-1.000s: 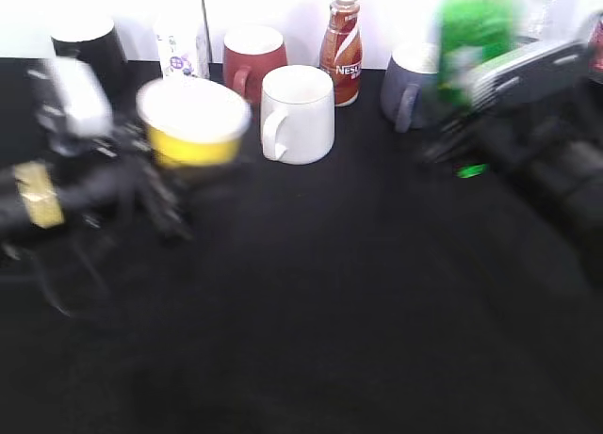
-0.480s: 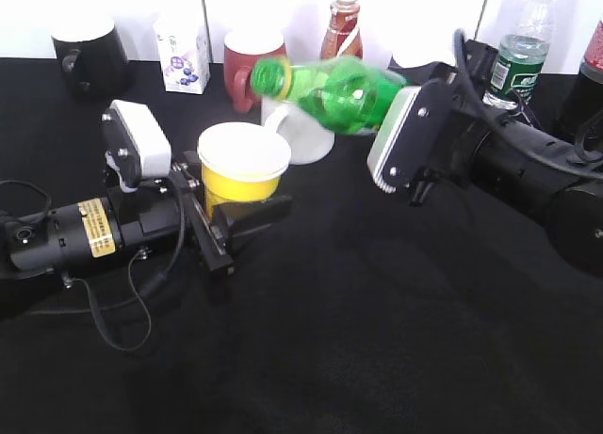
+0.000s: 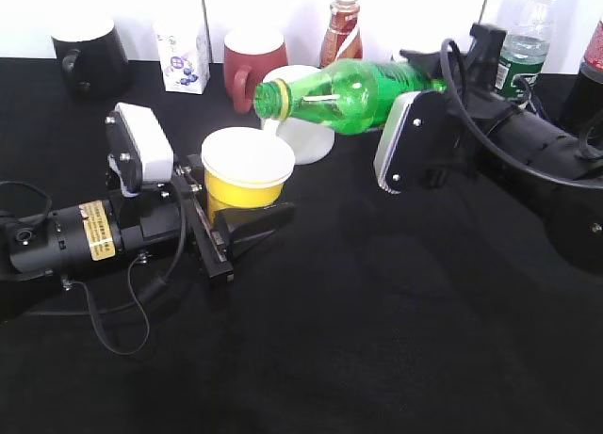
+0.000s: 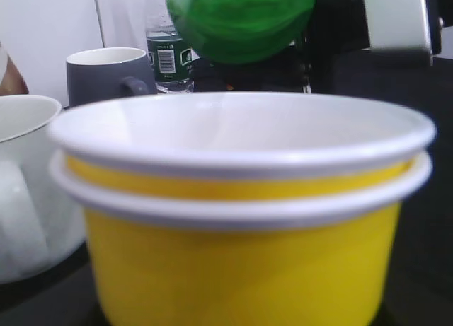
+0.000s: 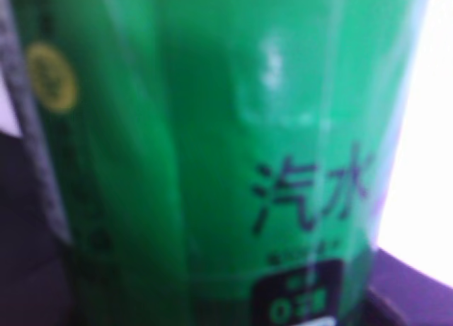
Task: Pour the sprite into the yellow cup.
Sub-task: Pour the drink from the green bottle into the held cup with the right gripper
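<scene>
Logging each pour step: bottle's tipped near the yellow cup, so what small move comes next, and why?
Probably shift the sprite bottle slightly toward the yellow cup in the left pincer. It lies nearly level, and its mouth seems just behind the rim, not over the opening.

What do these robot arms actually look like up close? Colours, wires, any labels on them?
Both arms are black and tube-shaped. The left arm carries a yellow sticker and a loose black cable looping underneath. Each wrist bears a white, rounded-rectangular camera box: one on the left, one on the right. The left gripper has flat black fingers. A black cable arches over the right arm.
</scene>
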Controlling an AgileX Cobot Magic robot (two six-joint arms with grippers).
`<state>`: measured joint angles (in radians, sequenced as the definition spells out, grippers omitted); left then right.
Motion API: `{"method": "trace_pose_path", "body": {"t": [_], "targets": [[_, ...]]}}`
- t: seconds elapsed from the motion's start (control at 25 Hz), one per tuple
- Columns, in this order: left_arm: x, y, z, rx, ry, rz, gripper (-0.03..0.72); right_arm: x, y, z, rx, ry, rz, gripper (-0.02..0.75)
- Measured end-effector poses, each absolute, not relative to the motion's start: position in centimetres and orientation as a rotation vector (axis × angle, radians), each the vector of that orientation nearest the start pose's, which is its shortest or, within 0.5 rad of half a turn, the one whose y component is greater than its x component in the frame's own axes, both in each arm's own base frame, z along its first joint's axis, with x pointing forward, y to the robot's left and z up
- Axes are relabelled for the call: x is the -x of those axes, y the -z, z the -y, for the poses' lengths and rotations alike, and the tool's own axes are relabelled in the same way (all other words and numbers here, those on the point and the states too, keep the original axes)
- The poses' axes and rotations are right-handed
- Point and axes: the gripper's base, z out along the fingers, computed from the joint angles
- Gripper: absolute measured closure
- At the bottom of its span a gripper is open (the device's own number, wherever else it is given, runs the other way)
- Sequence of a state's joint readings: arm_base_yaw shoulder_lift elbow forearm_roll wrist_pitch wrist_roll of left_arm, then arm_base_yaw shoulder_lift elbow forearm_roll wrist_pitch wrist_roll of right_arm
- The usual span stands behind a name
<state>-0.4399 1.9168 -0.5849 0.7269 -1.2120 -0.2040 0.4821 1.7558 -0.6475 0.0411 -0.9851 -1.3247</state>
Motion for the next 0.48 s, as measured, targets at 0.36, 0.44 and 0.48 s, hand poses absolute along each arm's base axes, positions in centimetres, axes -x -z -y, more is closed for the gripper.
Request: {"method": "trace_pose_path", "body": {"t": [0.36, 0.44, 0.48], "targets": [[-25.11, -13.52, 18.05, -0.931, 0.821, -1.479, 0.223, -29.44, -18.88, -15.04, 1.330, 0.760, -0.974, 0.300], [-25.11, -13.52, 18.05, -0.931, 0.821, -1.479, 0.223, -29.44, -18.88, -15.04, 1.344, 0.778, -0.960, 0.300], [-25.11, -13.52, 18.05, -0.931, 0.821, -1.479, 0.223, -29.44, -18.90, -15.04, 1.345, 0.782, -0.956, 0.300]]}}
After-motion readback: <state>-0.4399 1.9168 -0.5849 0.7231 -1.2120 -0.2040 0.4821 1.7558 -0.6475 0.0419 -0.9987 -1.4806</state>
